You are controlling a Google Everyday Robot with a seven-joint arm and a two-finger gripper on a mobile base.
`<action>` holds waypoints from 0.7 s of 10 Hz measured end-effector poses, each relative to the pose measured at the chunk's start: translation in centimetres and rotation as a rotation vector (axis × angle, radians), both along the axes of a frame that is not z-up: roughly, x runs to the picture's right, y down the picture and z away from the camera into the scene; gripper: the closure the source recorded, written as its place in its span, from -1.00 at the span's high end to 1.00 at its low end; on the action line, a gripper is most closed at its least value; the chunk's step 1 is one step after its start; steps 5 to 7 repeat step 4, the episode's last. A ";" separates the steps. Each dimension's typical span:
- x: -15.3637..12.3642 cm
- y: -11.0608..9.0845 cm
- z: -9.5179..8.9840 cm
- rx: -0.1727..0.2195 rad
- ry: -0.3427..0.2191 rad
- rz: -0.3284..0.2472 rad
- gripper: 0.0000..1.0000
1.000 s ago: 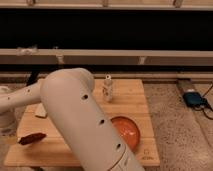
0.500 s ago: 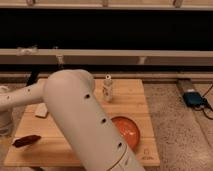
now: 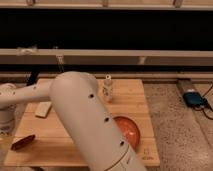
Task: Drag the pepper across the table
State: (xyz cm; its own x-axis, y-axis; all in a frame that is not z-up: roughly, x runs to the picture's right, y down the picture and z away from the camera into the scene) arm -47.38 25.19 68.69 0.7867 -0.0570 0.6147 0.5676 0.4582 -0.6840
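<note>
The pepper lay on the table near its front left corner, dark red and slanted, its left tip close to the edge. Just left of the pepper, at the table's left edge, the gripper hung below a white wrist; whether its jaws were apart or together I cannot tell. Behind the pepper, a small pale block rested on the boards. Far to the right of the pepper sat an orange-red bowl, partly hidden by the big white arm. A small white bottle stood behind the bowl.
</note>
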 end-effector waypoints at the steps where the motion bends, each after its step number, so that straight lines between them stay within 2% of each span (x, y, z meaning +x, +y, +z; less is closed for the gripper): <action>1: 0.1 0.1 0.0 -0.002 0.000 -0.004 0.60; 7: 0.0 0.1 0.0 -0.003 -0.001 -0.003 0.60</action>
